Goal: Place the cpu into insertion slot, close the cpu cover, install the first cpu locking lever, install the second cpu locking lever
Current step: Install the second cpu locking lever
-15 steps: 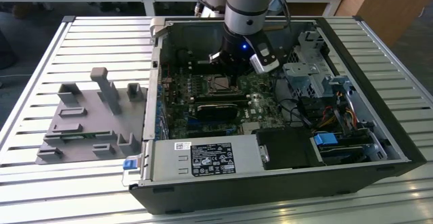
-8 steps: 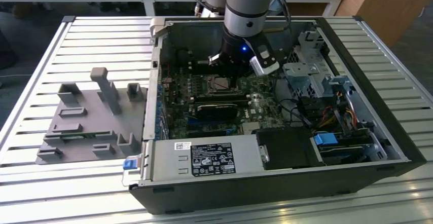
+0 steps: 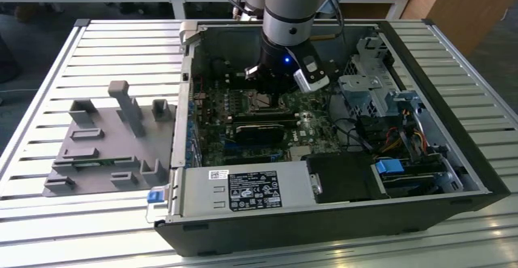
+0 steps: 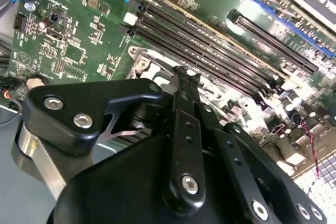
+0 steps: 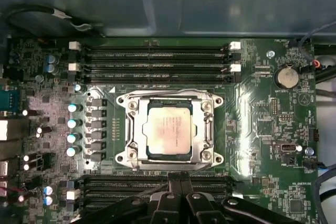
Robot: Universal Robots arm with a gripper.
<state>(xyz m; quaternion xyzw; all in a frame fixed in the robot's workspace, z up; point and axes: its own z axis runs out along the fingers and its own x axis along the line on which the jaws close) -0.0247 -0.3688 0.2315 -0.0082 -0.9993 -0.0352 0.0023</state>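
The black, two-fingered gripper hangs close over the green circuit board inside the open black computer case. In the first wrist view its two fingertips stand side by side, pressed together with nothing between them, just short of the socket's near edge and over a row of long black memory slots. In the second wrist view the fingers reach down to the same edge of the socket.

Just beyond the fingertips lies the small square insertion slot, and the cpu, a flat square chip with a dull silver-grey top, sits in it. The thin silvery metal cpu cover lies flat around the chip, whose top shows through the square window (whether the levers along its sides are latched I cannot tell).

Beyond the socket run more long black slots with white clips at their ends.

In the exterior view the grey arm comes straight down into the case, with the gripper above the socket. Farther off, outside the case on the slatted metal table, rests a grey plastic fixture plate with upright blocks.
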